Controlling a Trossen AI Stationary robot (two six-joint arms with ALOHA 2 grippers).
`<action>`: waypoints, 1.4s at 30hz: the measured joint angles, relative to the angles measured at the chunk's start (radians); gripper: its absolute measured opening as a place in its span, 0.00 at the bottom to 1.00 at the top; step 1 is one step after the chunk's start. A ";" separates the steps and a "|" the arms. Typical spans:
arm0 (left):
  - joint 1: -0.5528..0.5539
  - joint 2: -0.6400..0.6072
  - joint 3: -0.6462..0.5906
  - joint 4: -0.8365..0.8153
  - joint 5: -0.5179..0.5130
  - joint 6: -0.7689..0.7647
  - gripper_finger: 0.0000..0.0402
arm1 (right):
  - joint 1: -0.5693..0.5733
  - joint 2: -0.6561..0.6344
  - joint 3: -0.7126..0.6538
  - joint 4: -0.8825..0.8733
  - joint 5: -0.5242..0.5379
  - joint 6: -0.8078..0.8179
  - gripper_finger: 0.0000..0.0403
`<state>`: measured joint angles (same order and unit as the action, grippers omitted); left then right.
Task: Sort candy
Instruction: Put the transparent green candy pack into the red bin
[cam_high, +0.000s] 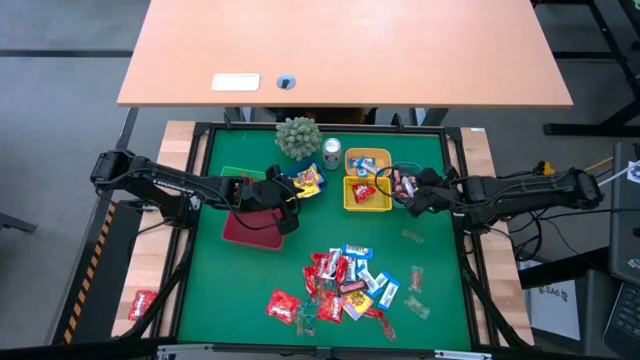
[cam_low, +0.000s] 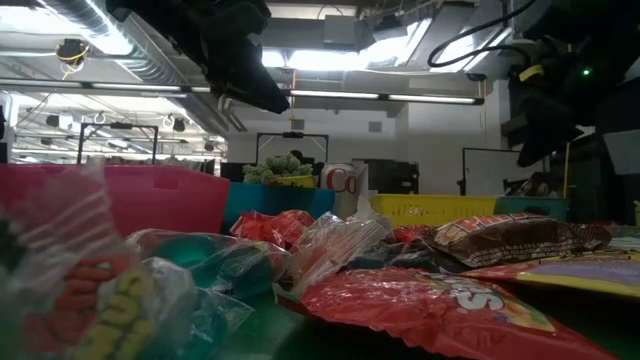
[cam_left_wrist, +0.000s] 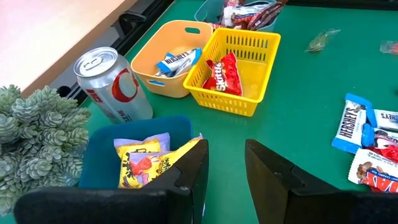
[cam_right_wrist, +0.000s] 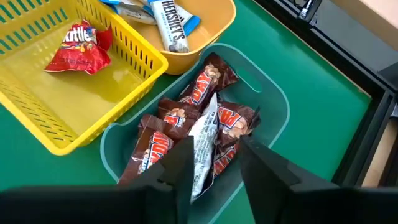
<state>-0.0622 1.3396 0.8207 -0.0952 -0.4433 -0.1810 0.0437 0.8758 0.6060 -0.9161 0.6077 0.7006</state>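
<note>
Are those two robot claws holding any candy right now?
No. The right gripper hangs open over the teal bin of brown candy bars; the left gripper stands open and empty beside the blue bin.

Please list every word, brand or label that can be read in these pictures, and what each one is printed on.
"HERSHEY'S": blue-and-white wrapped bar in the orange plastic bin.
"HERSHEY'S": blue-and-white wrapped bar lying on the green mat.
"Skittles": shiny red candy packet in the yellow mesh basket.
Lettering on the silver drink can, the brown wrappers and the yellow packets cannot be read.
</note>
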 joint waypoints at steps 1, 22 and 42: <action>0.000 0.000 0.000 0.000 0.000 0.000 0.23 | 0.000 0.000 0.000 0.001 -0.007 0.000 0.33; 0.000 0.000 0.000 0.000 0.000 0.000 0.23 | 0.003 -0.001 0.001 0.240 -0.667 -0.078 0.36; 0.000 0.000 0.000 0.000 0.000 0.000 0.23 | 0.394 0.127 0.001 0.312 -0.487 -0.018 0.36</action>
<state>-0.0621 1.3396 0.8207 -0.0952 -0.4435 -0.1810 0.4374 1.0026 0.6071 -0.6043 0.1207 0.6827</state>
